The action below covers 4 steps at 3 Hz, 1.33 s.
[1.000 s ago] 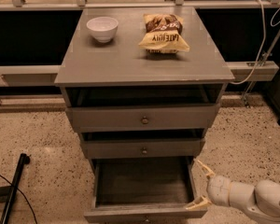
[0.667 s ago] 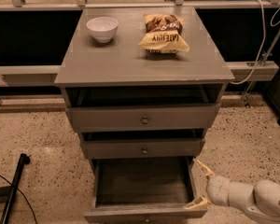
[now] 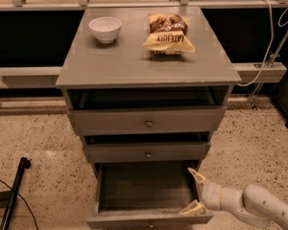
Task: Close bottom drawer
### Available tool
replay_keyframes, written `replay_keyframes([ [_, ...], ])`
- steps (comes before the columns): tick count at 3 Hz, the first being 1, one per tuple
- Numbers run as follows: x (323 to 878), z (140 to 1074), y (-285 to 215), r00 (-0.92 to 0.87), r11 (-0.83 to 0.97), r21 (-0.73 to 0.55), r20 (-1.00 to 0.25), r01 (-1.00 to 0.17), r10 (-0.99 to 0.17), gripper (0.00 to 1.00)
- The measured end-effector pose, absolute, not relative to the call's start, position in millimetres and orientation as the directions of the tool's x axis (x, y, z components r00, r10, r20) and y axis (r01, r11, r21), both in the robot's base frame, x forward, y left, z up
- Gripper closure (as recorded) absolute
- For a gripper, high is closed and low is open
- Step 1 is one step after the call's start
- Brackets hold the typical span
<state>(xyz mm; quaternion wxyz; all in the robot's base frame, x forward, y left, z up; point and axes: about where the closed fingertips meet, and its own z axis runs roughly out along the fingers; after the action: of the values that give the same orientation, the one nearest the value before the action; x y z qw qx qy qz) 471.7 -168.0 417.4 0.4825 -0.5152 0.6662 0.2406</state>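
Note:
The bottom drawer (image 3: 144, 190) of the grey cabinet is pulled far out, its bare plank floor showing and its low front (image 3: 149, 219) at the frame's bottom edge. My gripper (image 3: 196, 191) comes in from the lower right on a white arm and sits at the drawer's right side wall, near the front corner. Its two pale fingers are spread apart, one fingertip (image 3: 194, 174) higher by the wall, the other (image 3: 193, 208) touching the front's top edge. It holds nothing.
Above are the middle drawer (image 3: 148, 153) and the top drawer (image 3: 148, 122), both slightly out, each with a brass knob. On the cabinet top (image 3: 134, 61) stand a white bowl (image 3: 105, 28) and a chip bag (image 3: 168, 34). A black pole (image 3: 13, 193) lies on the speckled floor at left.

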Motion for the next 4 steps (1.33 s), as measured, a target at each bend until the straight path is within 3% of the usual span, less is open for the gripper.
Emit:
replay_keyframes([
  [1, 474.9, 356.1, -162.0, -0.045, 0.353, -0.124, -0.9, -0.927, -0.433, 0.0],
  [2, 471.4, 313.7, -163.1, -0.061, 0.34, -0.1, -0.9, -0.935, -0.432, 0.16],
  [3, 459.2, 288.3, -163.0, -0.073, 0.312, -0.077, -0.894, -0.947, -0.443, 0.4],
  [4, 431.1, 247.9, -154.8, -0.131, 0.288, 0.0, -0.89, -0.958, -0.436, 0.72],
])
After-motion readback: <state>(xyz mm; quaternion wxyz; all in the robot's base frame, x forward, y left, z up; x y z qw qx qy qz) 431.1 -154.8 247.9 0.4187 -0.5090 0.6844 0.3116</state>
